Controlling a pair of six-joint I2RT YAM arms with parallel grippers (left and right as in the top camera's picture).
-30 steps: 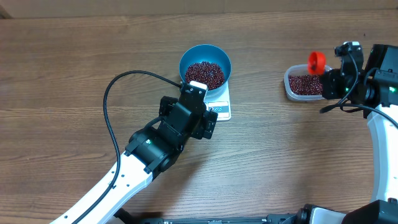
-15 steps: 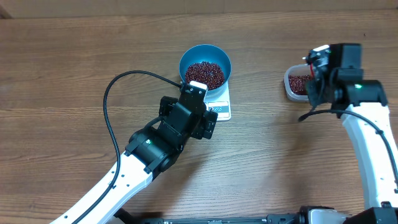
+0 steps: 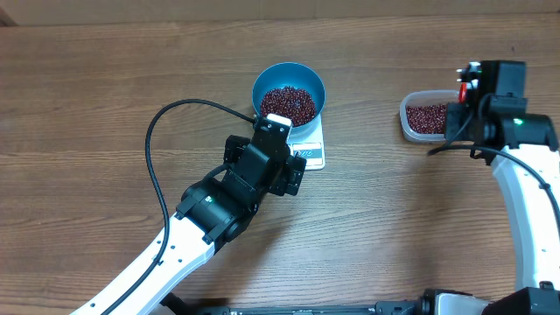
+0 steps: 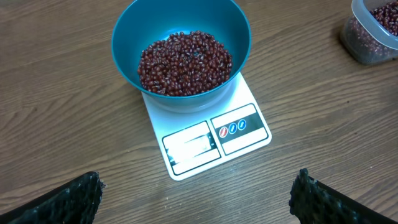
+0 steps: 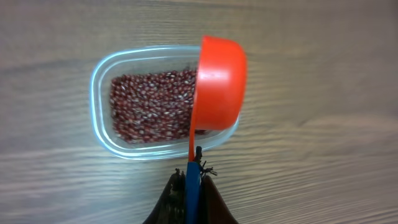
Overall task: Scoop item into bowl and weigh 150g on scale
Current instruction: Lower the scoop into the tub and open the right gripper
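R tool [image 5: 189, 186] clenched on scoop [image 5: 217, 84] handle, cup edge-on over tub [image 5: 99, 93], prob. to let go. L tool [image 4: 199, 202] released, clear of scale [image 4: 242, 134] so bowl [image 4: 130, 31] w/ beans [image 4: 184, 62] weighs true.

Smooth glossy bowl [image 4: 180, 15], wood-grain table [image 4: 62, 124], seemingly plastic tub [image 5: 93, 106]

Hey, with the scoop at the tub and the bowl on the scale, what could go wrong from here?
One: the scoop is pinched by its thin handle in the shut right gripper and stands on edge over the rim of the tub, so it could fall outside when let go.
Two: the open left gripper hangs close in front of the scale; a nudge could shift the bowl or upset the reading.
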